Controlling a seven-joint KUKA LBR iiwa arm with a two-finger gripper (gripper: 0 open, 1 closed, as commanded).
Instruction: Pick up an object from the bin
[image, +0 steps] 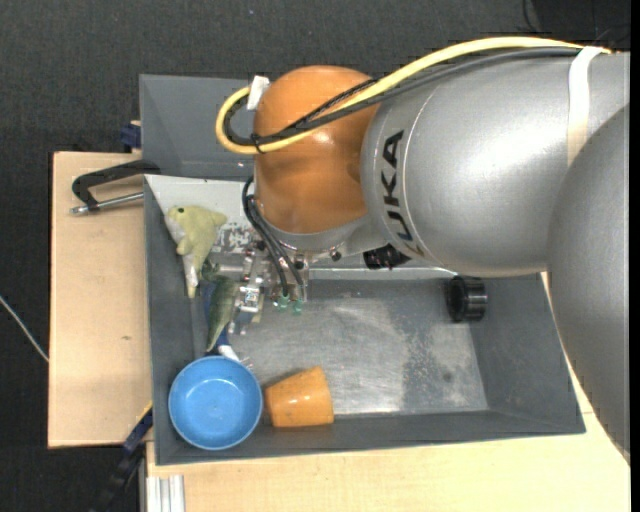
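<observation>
Hangs with gripper (255, 287) low, just beside a green toy (217, 308), likely lined up to grab. Cannot tell whether clenched.

A dark, finely speckled floor (60, 70) lies behind, evenly lit.

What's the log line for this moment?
gripper over bin left | beside: green-blue slim thing, pale yellow soft toy | hold: unclear | elsewhere: blue bowl, orange cup, black knob

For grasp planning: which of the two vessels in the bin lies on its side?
The orange cup; the blue bowl beside it sits upright, mouth up.
</observation>
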